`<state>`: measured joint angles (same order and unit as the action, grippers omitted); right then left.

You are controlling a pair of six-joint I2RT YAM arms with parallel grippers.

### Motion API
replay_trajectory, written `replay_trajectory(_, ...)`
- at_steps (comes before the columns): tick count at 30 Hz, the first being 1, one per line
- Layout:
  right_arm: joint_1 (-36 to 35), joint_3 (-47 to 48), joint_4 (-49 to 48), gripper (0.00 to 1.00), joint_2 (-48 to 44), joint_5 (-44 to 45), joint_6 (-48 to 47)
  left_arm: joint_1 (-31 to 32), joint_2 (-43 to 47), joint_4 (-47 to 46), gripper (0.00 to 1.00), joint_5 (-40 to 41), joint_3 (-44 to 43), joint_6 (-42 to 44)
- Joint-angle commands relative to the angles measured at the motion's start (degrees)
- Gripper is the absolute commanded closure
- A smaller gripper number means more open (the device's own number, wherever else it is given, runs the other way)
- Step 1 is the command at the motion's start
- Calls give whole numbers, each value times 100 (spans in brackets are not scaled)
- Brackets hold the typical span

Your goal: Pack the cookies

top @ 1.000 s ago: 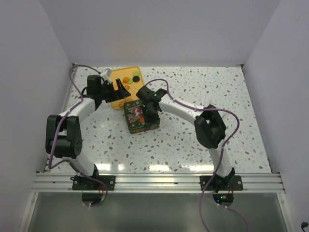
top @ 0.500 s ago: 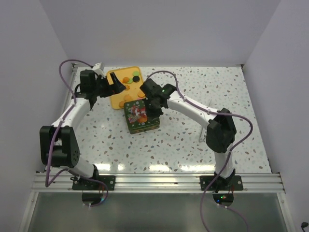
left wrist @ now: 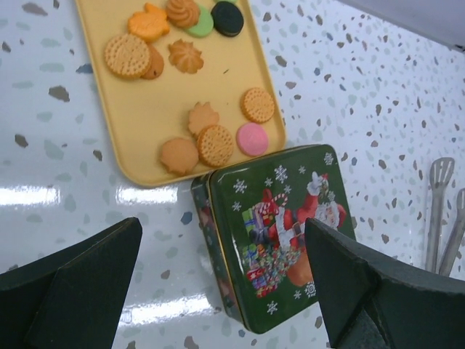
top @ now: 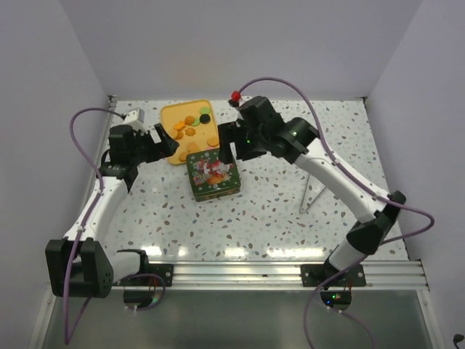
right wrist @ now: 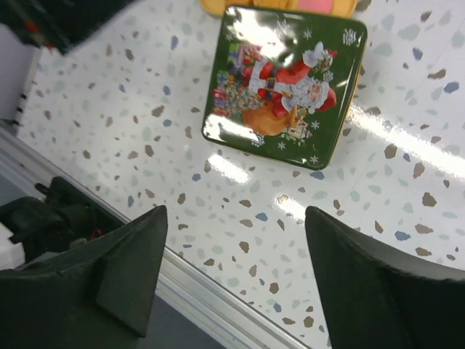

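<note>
Both grippers hang empty with jaws wide apart: the left gripper [left wrist: 221, 240] and right gripper [right wrist: 232, 225] each look down on a green Christmas tin [left wrist: 280, 233], lid on. Cookies [left wrist: 216, 145] lie beyond the left gripper on a yellow tray [left wrist: 145, 109], which the tin seems to touch. Prying the lid could shove the tin into the tray and scatter them. Open table lies nearer the arms. Tongs [left wrist: 443, 211] rest past the tin, on the right.

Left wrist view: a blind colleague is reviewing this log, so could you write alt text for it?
A closed green Christmas tin with Santa on its lid sits on a speckled table beside a yellow tray of assorted cookies. The open left gripper frames the tin; metal tongs show at the right edge.
</note>
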<state>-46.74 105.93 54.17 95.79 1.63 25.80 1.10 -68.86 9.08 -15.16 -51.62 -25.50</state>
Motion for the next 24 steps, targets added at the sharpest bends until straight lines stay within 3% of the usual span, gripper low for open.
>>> replay_trajectory(1,25,-80,-310,17,-929,39,-321,-49,310,172,0,346,301,0)
replay_trajectory(9,25,-1019,-600,2,-2177,206,109,-49,1146,998,0,1497,652,63)
replay_trajectory(13,33,-1540,-952,1,-2915,364,171,-40,1436,1209,0,1498,890,-34)
replay_trajectory(24,25,-2154,-1198,1,-3338,892,145,13,1700,1650,0,2780,942,-87)
